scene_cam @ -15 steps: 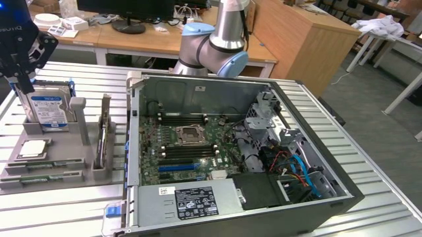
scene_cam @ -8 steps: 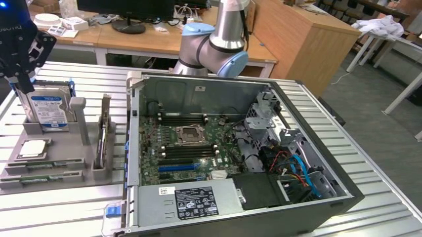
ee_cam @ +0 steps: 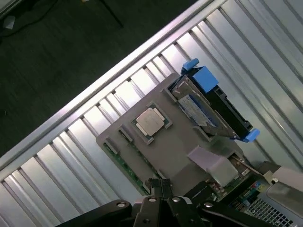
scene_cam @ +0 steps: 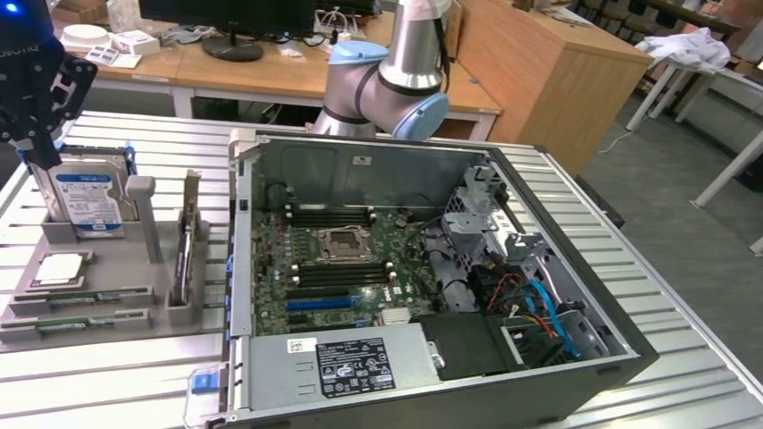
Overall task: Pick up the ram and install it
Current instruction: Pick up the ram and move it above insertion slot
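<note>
Pincer [scene_cam: 39, 152], ext. view: black, clenched, nothing in it, hanging over the hard drive [scene_cam: 86, 192] at the ext. view's left of the bench [scene_cam: 107, 384], which is ribbed alu slats. Drive is boxy, silver, w/ blue label, text too small to read. It stands upright in a grey matte holder [scene_cam: 113, 259]. Ram [scene_cam: 86, 298]: thin green stick standing on its long edge in a slot at holder's near edge. 2nd green stick [scene_cam: 74, 324] just beside it. 1 square silver CPU [scene_cam: 60, 268] between drive & sticks. Open PC case [scene_cam: 596, 366], dark metal, w/ green motherboard [scene_cam: 346, 268] inside.

Wrist view: pincer [ee_cam: 161, 184] tips pressed together, empty, over holder [ee_cam: 175, 142]. CPU [ee_cam: 150, 120] lies flat. Drive [ee_cam: 199, 106] has blue clips. Ram [ee_cam: 127, 165] shows as a green strip along holder edge.
</note>
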